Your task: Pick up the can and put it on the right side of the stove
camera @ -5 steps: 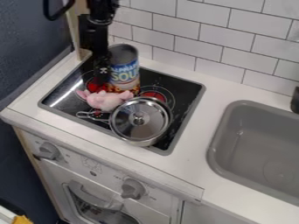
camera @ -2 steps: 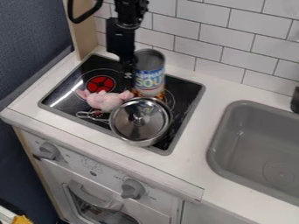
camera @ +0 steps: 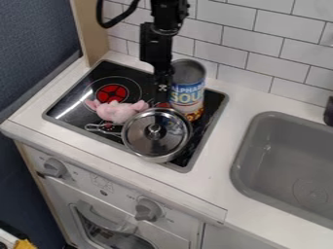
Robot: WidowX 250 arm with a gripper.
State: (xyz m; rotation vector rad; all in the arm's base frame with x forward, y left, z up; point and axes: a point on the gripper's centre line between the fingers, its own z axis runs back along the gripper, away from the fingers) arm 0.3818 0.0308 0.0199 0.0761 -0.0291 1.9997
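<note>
A tall metal can with a blue label (camera: 188, 90) is upright over the rear right part of the black glass stove with a grey rim (camera: 133, 77). The black 2-finger gripper (camera: 163, 92) hangs down against the can's left side, also above the rear of the stove. Whether its jaws are spread or pressed together, I cannot tell. The can's foot is low over the stove, but I can't say if it bears its own weight.

At the front right of the stove sits a round silver pot with a shiny lid (camera: 156, 134), just in front of the can. A pink plush pig (camera: 118, 111) lies left of centre on the stove, right beside the pot. Beyond the stove's right edge is a grey plastic sink (camera: 280, 151).

I judge the step in hand to be pushing the can rightward across the stove: the can is already on the stove's right side, so the task looks close to done. The next move calls for finishing the push, then moving the gripper clear of the can and lifting it straight up. The main risk is the pot: a slight drift forward could knock its lid or tip the can.
</note>
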